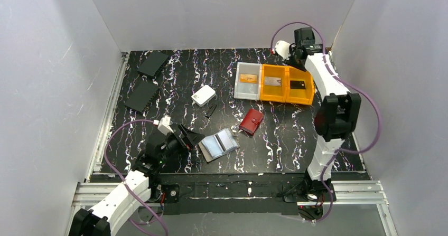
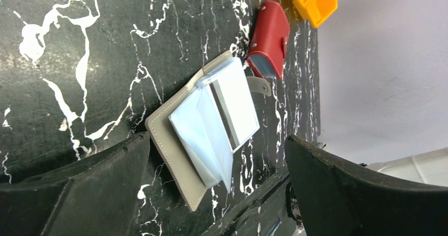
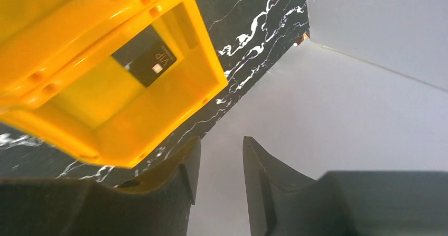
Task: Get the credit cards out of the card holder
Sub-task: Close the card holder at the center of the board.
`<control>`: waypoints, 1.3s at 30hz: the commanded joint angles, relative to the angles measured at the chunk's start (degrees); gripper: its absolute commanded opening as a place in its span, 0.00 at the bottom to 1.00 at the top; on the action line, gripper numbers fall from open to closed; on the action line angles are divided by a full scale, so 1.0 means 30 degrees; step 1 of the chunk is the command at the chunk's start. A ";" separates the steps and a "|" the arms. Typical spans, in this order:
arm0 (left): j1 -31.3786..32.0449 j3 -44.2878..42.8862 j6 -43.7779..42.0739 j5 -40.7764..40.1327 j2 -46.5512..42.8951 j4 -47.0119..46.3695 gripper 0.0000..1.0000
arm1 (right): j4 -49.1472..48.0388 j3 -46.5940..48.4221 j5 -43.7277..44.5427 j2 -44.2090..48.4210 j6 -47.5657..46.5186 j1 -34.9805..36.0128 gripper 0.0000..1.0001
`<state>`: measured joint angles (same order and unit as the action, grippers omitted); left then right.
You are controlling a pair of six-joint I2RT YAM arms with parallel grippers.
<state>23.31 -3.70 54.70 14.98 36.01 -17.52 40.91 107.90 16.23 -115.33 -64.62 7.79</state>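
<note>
The left gripper (image 2: 216, 141) stands wide apart and empty, facing the card holder (image 2: 211, 122), which lies spread open on the marbled table (image 2: 63, 77) near a red wallet (image 2: 270, 40). The right gripper (image 3: 217, 159) is partly open with nothing between its jaws, beside the yellow bin (image 3: 206, 72) that holds the black card (image 3: 145, 62). The silvery card (image 1: 272, 81) and the orange-brown card (image 1: 248, 78) lie in neighbouring bins.

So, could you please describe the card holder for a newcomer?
On the black marbled table, look just ahead of the left gripper. The card holder lies there, spread open. Unlike the closed red wallet beside it, it is grey with shiny sleeves.
</note>
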 commanded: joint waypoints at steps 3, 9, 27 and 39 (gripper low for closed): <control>-0.0225 -0.1228 0.0042 0.1169 -0.0467 0.0192 0.98 | 0.0543 -0.3272 -0.5359 0.5737 0.5228 0.0039 0.49; -0.0212 -0.3461 -0.0278 0.3453 0.1884 0.2144 0.98 | -0.3751 -1.1676 -1.6279 1.2793 1.1309 0.0039 0.83; -0.0057 -0.8748 -0.4968 0.2209 0.4096 1.3294 0.88 | -0.9219 -2.1755 -2.4931 1.6902 1.4582 -0.0634 0.97; -0.0064 -0.5431 -0.1883 0.4055 0.5240 0.7765 0.84 | -0.9358 -2.2569 -2.5214 1.6939 1.3865 -0.0634 0.98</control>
<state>23.00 -24.64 44.21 23.38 50.28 14.85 14.85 40.60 -57.58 -65.93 -21.82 6.07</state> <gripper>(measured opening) 0.855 0.982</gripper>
